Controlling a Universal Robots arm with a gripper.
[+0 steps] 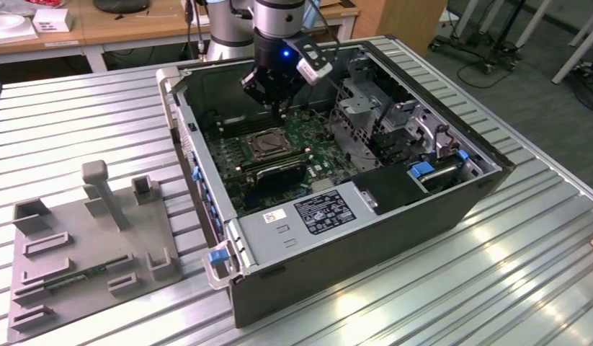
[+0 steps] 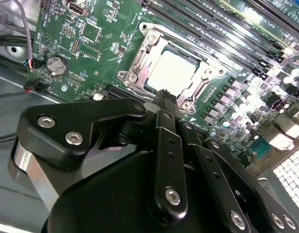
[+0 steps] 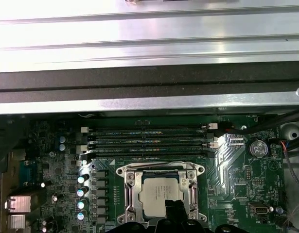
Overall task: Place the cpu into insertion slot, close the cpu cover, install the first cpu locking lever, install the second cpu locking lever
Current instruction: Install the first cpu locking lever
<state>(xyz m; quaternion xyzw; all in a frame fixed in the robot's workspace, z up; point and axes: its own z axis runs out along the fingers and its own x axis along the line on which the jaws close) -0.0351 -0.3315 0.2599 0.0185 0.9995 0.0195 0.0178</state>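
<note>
A ribbed metal desk (image 1: 75, 130) carries an open computer case (image 1: 373, 238), its green motherboard (image 1: 306, 155) facing up. Taking the insertion slot (image 1: 268, 146) as landmark: the cpu (image 3: 160, 194) already lies flat inside it, framed by the silvery cpu cover (image 3: 131, 187). The end effector (image 1: 274, 101) hovers just above the slot, offset toward the case's rear wall, so the slot lies below and slightly ahead of its tips. Its fingers look drawn narrow and hold nothing.

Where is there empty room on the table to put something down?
Bare ribbed table between the computer case and the grey fixture, and more table beside the case at the exterior view's right. Inside the case it is crowded around the tool.
</note>
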